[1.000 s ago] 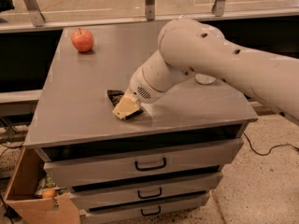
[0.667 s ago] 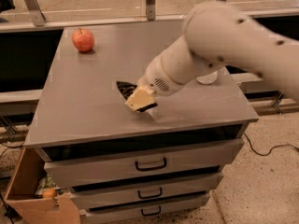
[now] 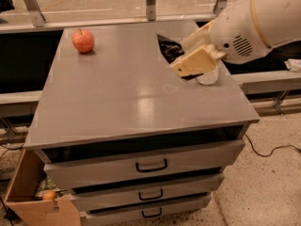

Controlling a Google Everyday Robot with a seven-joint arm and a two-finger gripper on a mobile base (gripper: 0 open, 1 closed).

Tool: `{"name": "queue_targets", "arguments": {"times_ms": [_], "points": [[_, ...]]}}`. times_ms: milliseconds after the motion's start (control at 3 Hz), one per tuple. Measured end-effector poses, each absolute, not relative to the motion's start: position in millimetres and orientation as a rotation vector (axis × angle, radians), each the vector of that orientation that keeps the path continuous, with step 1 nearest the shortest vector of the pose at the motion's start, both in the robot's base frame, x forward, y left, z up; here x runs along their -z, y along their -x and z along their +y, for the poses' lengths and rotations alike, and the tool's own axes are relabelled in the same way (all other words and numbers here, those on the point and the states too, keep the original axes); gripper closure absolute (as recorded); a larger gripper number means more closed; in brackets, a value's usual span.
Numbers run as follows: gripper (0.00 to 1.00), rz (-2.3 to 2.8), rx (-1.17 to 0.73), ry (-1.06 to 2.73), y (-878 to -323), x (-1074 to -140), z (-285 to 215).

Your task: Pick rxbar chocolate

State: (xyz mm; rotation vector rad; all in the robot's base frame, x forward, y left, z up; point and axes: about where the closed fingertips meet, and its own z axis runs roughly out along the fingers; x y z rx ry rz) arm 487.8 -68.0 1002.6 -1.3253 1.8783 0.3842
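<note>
The rxbar chocolate (image 3: 168,48) is a flat black wrapped bar. It is held tilted in the air above the right rear part of the grey cabinet top (image 3: 122,93). My gripper (image 3: 186,63), with tan fingers (image 3: 197,60), is shut on the bar's lower end. The white arm comes in from the upper right. Part of the bar is hidden behind the fingers.
A red apple (image 3: 83,40) sits at the back left of the top. A small round whitish disc (image 3: 208,77) lies partly hidden under the gripper near the right edge. Drawers (image 3: 150,165) are below. An open cardboard box (image 3: 28,197) stands on the floor at lower left.
The gripper has lifted the black bar off the cabinet top and carried it up and to the right.
</note>
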Motion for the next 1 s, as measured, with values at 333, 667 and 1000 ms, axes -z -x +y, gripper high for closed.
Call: {"name": "queue_targets", "arguments": {"times_ms": [333, 667, 1000], "points": [[1.00, 1.841, -0.377, 1.314, -480, -1029, -85], [1.00, 1.800, -0.368, 1.303, -470, -1058, -104], [1.00, 1.800, -0.368, 1.303, -470, -1058, -104]]}}
